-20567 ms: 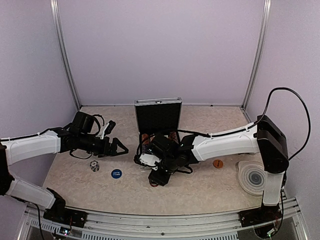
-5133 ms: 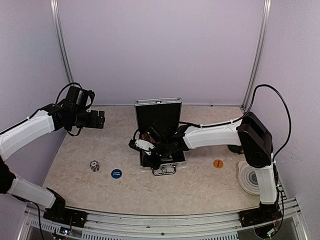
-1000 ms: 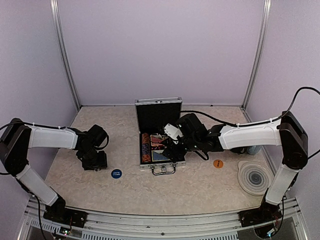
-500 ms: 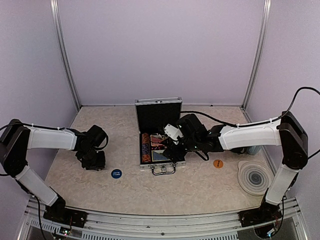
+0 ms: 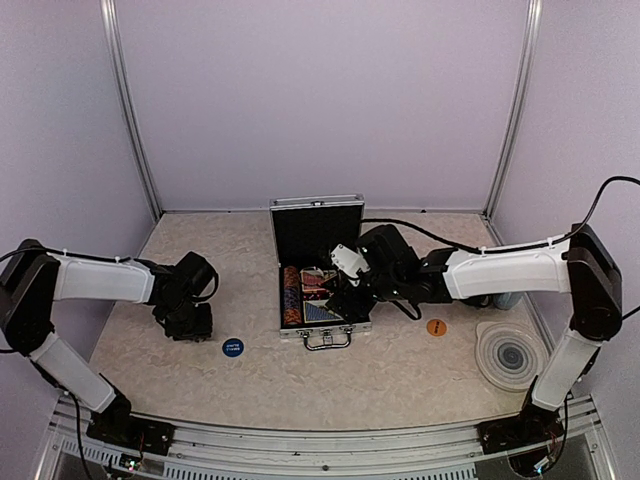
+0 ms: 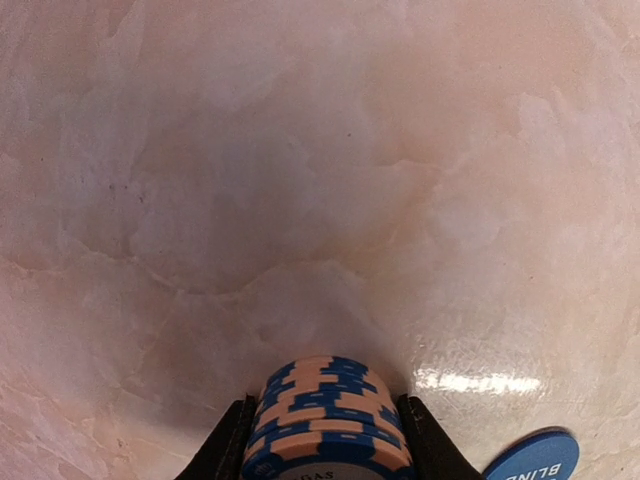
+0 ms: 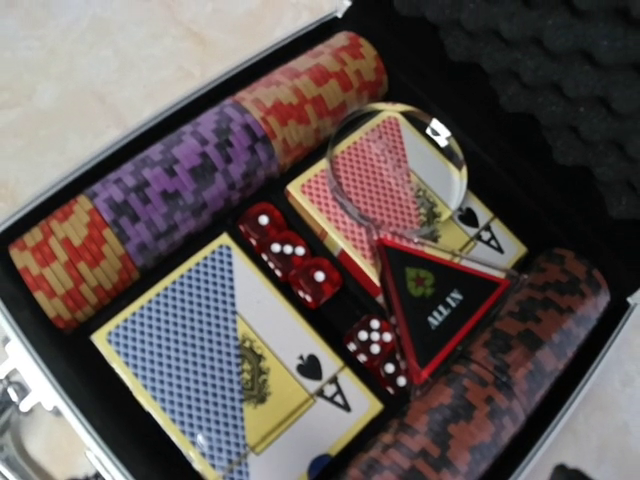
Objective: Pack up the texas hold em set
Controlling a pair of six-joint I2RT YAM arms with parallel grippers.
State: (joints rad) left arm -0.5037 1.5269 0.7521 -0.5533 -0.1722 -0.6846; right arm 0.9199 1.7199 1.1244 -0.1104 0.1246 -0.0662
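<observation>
tabletop (image 5: 400, 370) beige-marbled, walls (image 5: 320, 100) lilac; left gripper (image 6: 326, 455) tight on chip stack (image 6: 325, 410), right gripper (image 5: 342, 290) spread

The open case (image 7: 45, 400), black inside with a silver rim, lies on the pale marbled surface (image 7: 110, 60), its foam-lined lid (image 7: 520, 60) at upper right. Along one wall stand red-and-yellow chips (image 7: 65, 265), purple chips (image 7: 185, 175) and more red-and-yellow chips (image 7: 315, 90); a dark red-and-black row (image 7: 500, 370) fills the opposite side. Between them lie the blue card deck (image 7: 220, 360) and the red card deck (image 7: 490, 240) with a clear round disc (image 7: 400, 170) on it, red dice (image 7: 290, 255) between the decks, and the black "ALL IN" triangle (image 7: 435, 300) overlapping the red deck's corner.
</observation>
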